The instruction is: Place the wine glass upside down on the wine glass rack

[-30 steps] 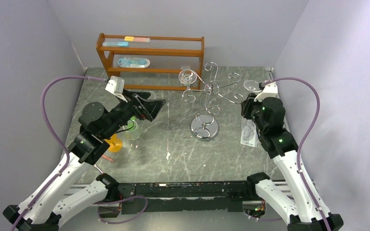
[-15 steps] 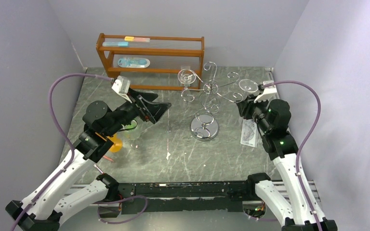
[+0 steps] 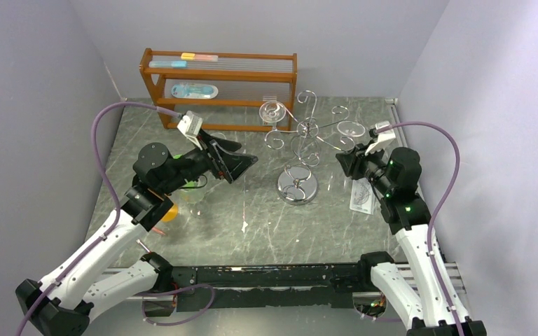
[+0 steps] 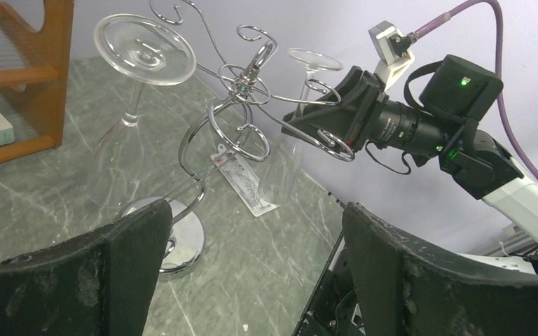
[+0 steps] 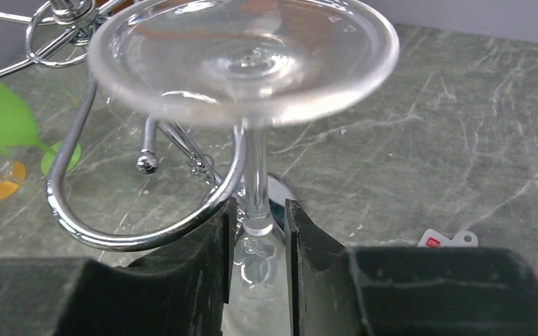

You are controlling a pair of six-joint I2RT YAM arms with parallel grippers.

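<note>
- Both arms have shifted toward the wine glass rack (image 3: 298, 187). The right one has carried the wine glass (image 5: 245, 56) leftward up to an outer spiral, and the left one has swung forward across the table (image 3: 252, 224).
- Right tool (image 5: 256, 217) is clenched on the glass's stem just above the bowl, with the foot on top and the bowl hanging below, so the glass is already inverted.
- Left tool (image 4: 252, 280) hangs released, jaws wide and holding nothing, to the left of the rack with its camera facing it.
- The glass is off the table at the rack's right side, its stem just beside the chrome loop. I cannot tell whether it has entered the loop yet.
- To do this step well, I judge the stem should slide sideways through the loop's open gap with the foot kept level and above the wire. It should then be lowered until the foot rests on the wire, and only then let go.
- The wire looks springy, so a nudge could rock the stand.
- Another glass (image 3: 273, 110) already hangs on the far left spiral, well apart from this one.
- A wooden shelf (image 3: 217, 77) stands behind the rack, and a printed card (image 3: 361, 196) lies beneath the right arm.
- A green cup (image 5: 0, 115) and an orange piece (image 3: 167, 210) sit beside the left arm.
- Neighbouring curls are the nearest obstruction.
</note>
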